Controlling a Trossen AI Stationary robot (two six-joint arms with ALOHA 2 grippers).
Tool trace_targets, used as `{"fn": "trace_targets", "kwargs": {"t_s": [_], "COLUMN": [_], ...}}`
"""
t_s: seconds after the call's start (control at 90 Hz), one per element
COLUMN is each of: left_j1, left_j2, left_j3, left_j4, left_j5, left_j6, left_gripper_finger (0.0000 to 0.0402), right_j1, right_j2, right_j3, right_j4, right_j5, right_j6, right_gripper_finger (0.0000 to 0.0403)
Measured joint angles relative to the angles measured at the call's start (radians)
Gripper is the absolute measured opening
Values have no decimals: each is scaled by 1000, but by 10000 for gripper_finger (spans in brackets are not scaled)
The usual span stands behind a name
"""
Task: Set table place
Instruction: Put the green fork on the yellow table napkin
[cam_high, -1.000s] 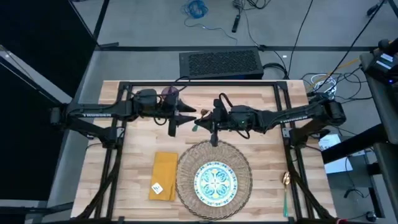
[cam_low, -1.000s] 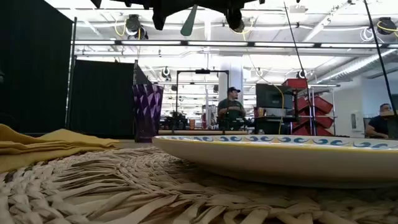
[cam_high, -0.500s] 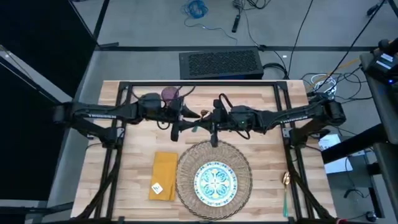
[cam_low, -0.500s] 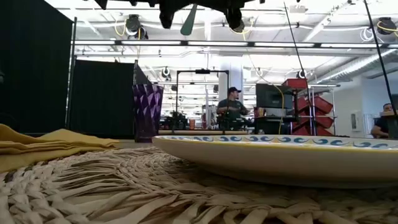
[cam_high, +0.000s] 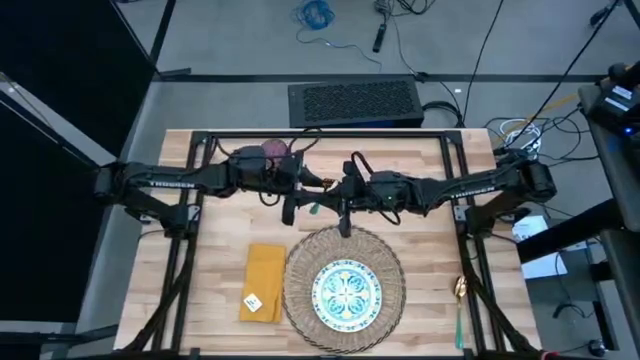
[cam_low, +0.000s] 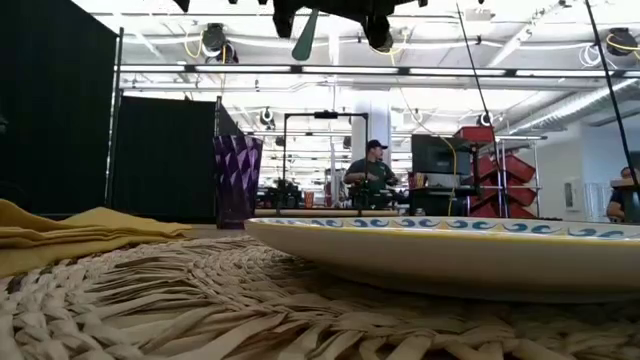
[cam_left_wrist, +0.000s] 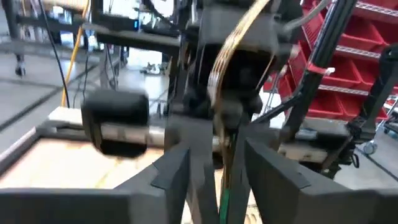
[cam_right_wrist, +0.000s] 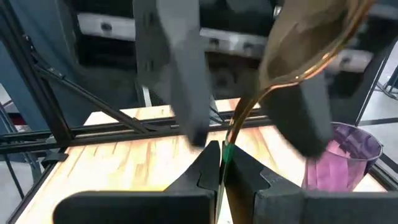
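The table (cam_high: 215, 280) carries a round woven mat (cam_high: 300, 300) at its near edge, taken here as the landmark. A patterned plate (cam_high: 347, 293) is centred on the mat. A yellow napkin (cam_high: 262, 282) lies flat just beside the mat, on the left arm's side. A second spoon (cam_high: 460, 305) with a teal handle lies on the wood on the opposite side of the mat, well apart from it. A purple tumbler (cam_high: 274, 152) stands upright beyond the mat, toward the far edge of the table, partly covered by the left arm in the high view. In the low view the tumbler is seen standing behind the napkin folds.

Both grippers are positioned above the table just beyond the far rim of the mat, facing each other. The right gripper (cam_right_wrist: 219, 163) is clenched on the teal handle of a gold spoon (cam_right_wrist: 292, 56); the bowl of the spoon is raised toward the left gripper. In the right wrist view the handle is seen pinched between the two dark fingers.

The left gripper (cam_left_wrist: 214, 165) is spread, with the spoon passing between its fingers (cam_left_wrist: 273, 168). Contact between those fingers and the spoon cannot be confirmed. In the low view, the teal handle is seen hanging below the two grippers at the upper edge.
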Motion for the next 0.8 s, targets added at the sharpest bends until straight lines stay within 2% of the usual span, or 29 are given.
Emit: {"fn": "trace_targets", "kwargs": {"t_s": [0.089,0.156,0.322,0.511,0.678,0.8], "left_j1": [-4,-5,-5,0,33,76], "left_j2": [0,0,-1,-15,-47,-91], "left_j3": [3,10,12,12,12,23], "left_j4": [-2,-6,-11,-46,-122,-155], "left_j5": [-12,-12,-25,-81,-140,-140], "left_j6": [24,26,23,21,30,28], "left_gripper_finger": [26,9,2,0,0,0], "right_j1": [0,-1,-1,-1,0,0], "right_j2": [0,0,0,-18,-110,-191], "right_j3": [0,0,0,0,0,1], "right_j4": [1,13,32,-5,-132,-185], "right_j5": [3,5,10,13,108,132], "right_j6": [18,18,15,14,-25,-37], "right_gripper_finger": [1,4,38,119,198,235]}}
